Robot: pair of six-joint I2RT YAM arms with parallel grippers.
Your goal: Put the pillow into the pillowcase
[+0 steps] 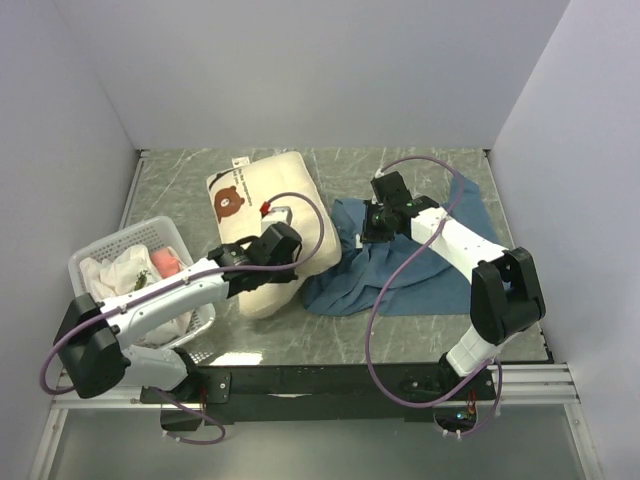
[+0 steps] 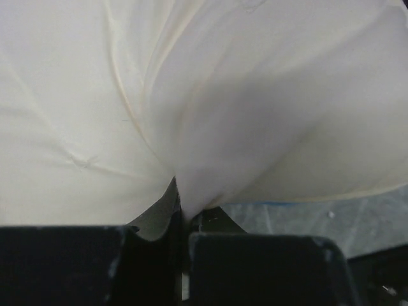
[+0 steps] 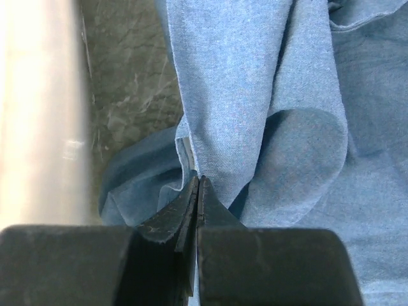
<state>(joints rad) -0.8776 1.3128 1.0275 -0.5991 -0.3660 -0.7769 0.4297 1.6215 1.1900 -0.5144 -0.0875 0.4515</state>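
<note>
The cream-white pillow (image 1: pixel 268 200) lies at the table's middle, with its bear face (image 1: pixel 230 203) at the far left corner. My left gripper (image 1: pixel 285 262) is over the pillow's near right part. In the left wrist view this gripper (image 2: pixel 182 204) is shut on a pinched fold of the pillow (image 2: pixel 191 95). The blue pillowcase (image 1: pixel 410 275) lies crumpled just right of the pillow. My right gripper (image 1: pixel 373 230) is at the pillowcase's left edge. Up close, the right gripper (image 3: pixel 199 182) is shut on a raised fold of the pillowcase (image 3: pixel 255 95).
A white basket (image 1: pixel 90 262) with cloth and a pink item stands at the left near the wall. White walls enclose the marbled table (image 1: pixel 180 180) on three sides. A black rail (image 1: pixel 330 380) runs along the near edge.
</note>
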